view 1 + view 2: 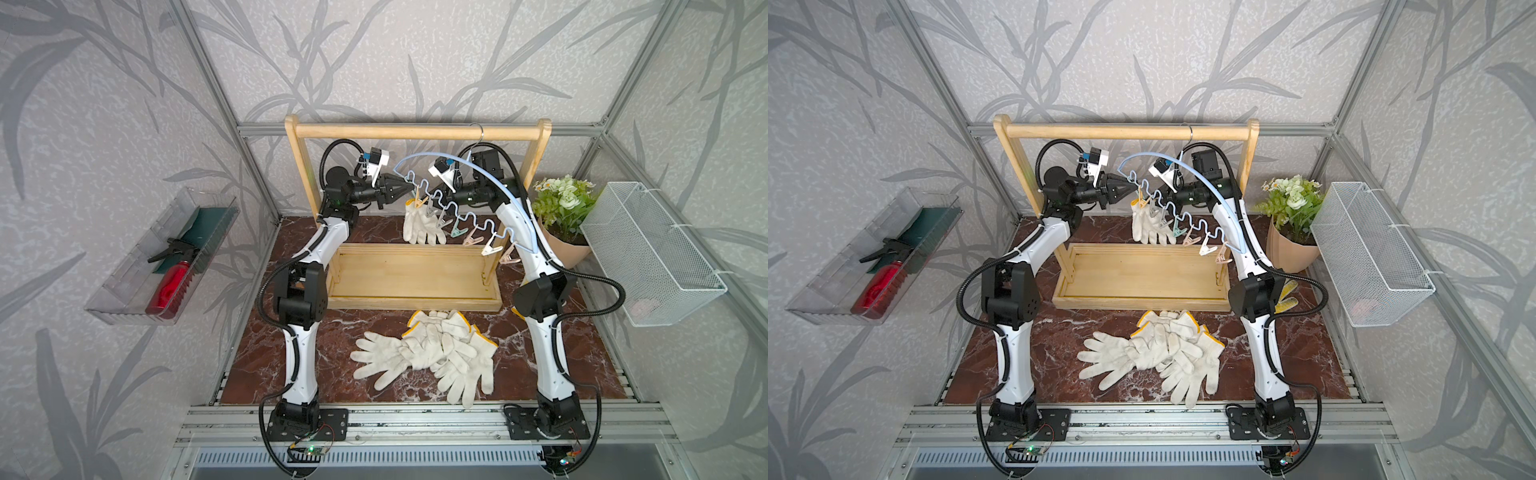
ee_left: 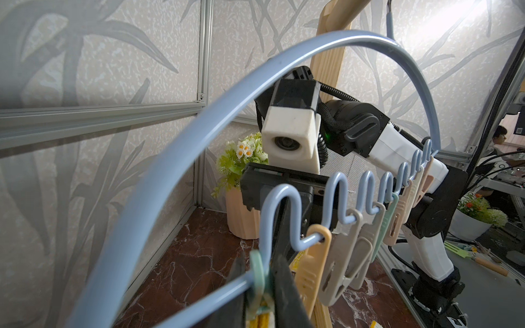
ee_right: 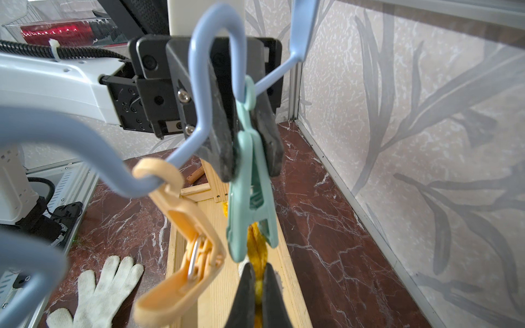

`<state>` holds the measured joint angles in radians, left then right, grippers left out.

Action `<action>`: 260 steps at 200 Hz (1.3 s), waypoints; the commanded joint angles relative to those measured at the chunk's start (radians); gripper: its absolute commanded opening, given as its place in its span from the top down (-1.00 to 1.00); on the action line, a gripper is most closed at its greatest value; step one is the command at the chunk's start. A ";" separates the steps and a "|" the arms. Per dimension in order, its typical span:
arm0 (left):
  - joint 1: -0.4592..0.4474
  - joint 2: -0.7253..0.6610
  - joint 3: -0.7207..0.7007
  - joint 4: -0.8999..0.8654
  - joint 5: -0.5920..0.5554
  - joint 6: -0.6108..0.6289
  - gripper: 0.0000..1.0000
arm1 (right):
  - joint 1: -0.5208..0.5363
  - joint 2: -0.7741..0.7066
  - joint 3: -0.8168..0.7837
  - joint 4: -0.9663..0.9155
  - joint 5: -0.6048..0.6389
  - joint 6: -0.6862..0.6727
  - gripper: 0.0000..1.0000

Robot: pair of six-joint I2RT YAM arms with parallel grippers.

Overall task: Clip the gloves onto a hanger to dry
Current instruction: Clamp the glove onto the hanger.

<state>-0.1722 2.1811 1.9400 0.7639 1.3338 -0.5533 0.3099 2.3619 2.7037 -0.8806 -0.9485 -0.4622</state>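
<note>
The light-blue hanger [image 1: 415,156] [image 1: 1142,155] [image 2: 341,38] [image 3: 218,11] hangs by its hook from the wooden rack, its row of pastel clips sloping down to the right. My left gripper [image 1: 405,188] [image 2: 260,272] [image 3: 251,167] is shut on the top of the end green clip [image 3: 250,176], whose lower mouth gapes around a yellow cuff. My right gripper [image 3: 258,272] is shut on that cuff just below the clip. The off-white glove [image 1: 422,226] [image 1: 1148,228] hangs down from there. Several more gloves [image 1: 432,353] [image 1: 1163,353] lie piled on the marble table near the front.
The wooden rack [image 1: 415,133] with its tray base [image 1: 415,274] stands at the back. A flower pot [image 1: 561,208] and a white wire basket [image 1: 652,253] are at the right. A clear bin with a red bottle [image 1: 166,286] hangs at the left. A yellow patterned glove [image 1: 1287,295] lies beside the right arm.
</note>
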 commanded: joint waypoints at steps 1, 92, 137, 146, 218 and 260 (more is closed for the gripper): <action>0.052 0.023 -0.012 0.041 0.041 -0.012 1.00 | 0.000 -0.039 0.028 -0.015 -0.023 -0.012 1.00; 0.051 0.031 -0.012 0.042 0.058 -0.014 1.00 | -0.002 -0.060 0.030 0.028 -0.027 0.006 1.00; 0.052 0.031 -0.012 0.042 0.066 -0.015 1.00 | -0.002 -0.060 0.035 0.045 -0.035 0.022 1.00; 0.052 0.031 -0.012 0.042 0.066 -0.014 1.00 | -0.002 -0.059 0.034 0.046 -0.037 0.023 1.00; 0.051 0.104 0.046 0.356 0.097 -0.309 1.00 | 0.008 -0.061 0.035 0.064 -0.057 0.035 1.00; 0.051 0.227 0.231 0.626 0.155 -0.637 0.91 | 0.011 -0.064 0.034 0.083 -0.062 0.051 1.00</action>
<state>-0.1520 2.3333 2.0682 1.1469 1.4139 -0.9245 0.3153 2.3531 2.7037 -0.8295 -0.9813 -0.4297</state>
